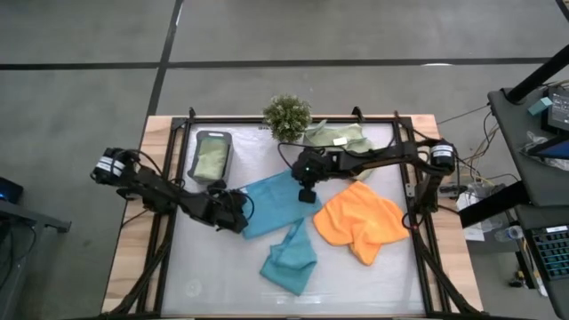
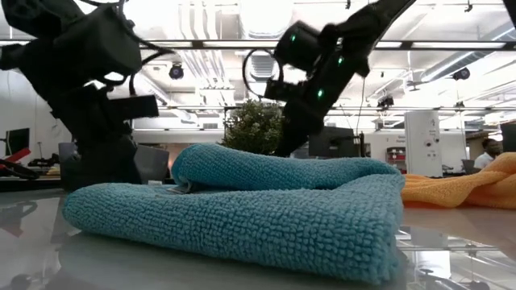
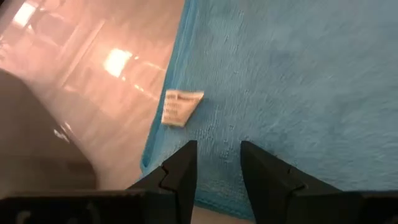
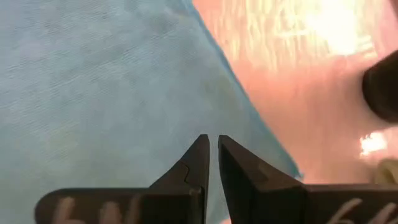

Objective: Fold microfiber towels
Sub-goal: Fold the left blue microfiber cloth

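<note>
A teal towel (image 1: pixel 276 203) lies spread flat mid-table, with a small white tag (image 3: pixel 180 107) near its left edge. My left gripper (image 1: pixel 238 216) hovers open over that edge (image 3: pixel 217 149), and the towel shows in the gap between its fingers. My right gripper (image 1: pixel 307 191) is shut, with nothing between its fingers (image 4: pixel 212 138), over the towel's far right corner. A second teal towel (image 1: pixel 289 258) lies rumpled near the front edge (image 2: pixel 242 209). An orange towel (image 1: pixel 360 222) lies bunched at the right. A sage towel (image 1: pixel 336 138) lies at the back.
A dark grey tray (image 1: pixel 197 158) at the far left holds another sage cloth (image 1: pixel 213 160). A small bushy plant (image 1: pixel 287 116) stands at the far edge. Black frame rails (image 1: pixel 411 178) run along the table's sides. Bare table shows at the near left (image 1: pixel 209 276).
</note>
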